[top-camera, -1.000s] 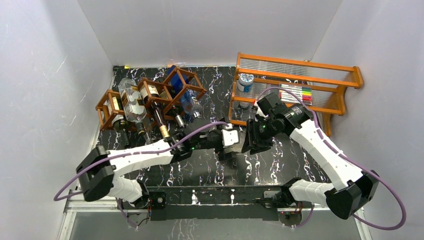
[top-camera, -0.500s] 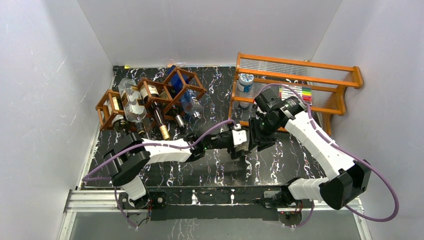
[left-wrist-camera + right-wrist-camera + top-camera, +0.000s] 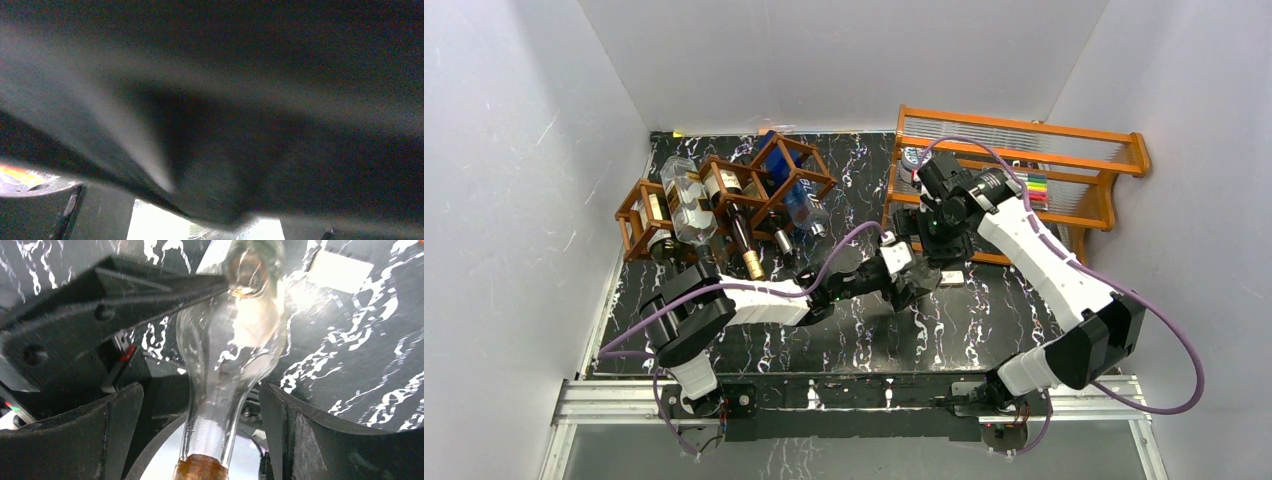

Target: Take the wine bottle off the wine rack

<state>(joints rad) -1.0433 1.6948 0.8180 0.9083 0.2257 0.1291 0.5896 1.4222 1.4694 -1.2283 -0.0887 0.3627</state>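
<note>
Top external view: your left arm lies across the black marbled worktop (image 3: 984, 320) to the middle, where the left pincer (image 3: 911, 283) sits just beside the right pincer (image 3: 936, 245), in front of the orange shelf unit (image 3: 1024, 130). The wine rack (image 3: 631, 212) stands well apart at the back left, with several bottles (image 3: 686, 205) lying in its cells.

Right wrist view: you see the wine bottle (image 3: 225, 365), clear glass, out of the rack and between the two pincers, its neck toward the camera. The right pincer stands wide open; its fingers (image 3: 75, 440) flank the neck on either side without touching it. One black finger of the left pincer lies hard against the bottle's body near the base; the opposite finger is hidden behind the glass. Record the left pincer as closed on the bottle. A white tag (image 3: 340, 271) lies on the worktop beyond the bottle.

Left wrist view: a dark, blurred surface fills nearly the whole frame; you cannot identify anything there.
</note>
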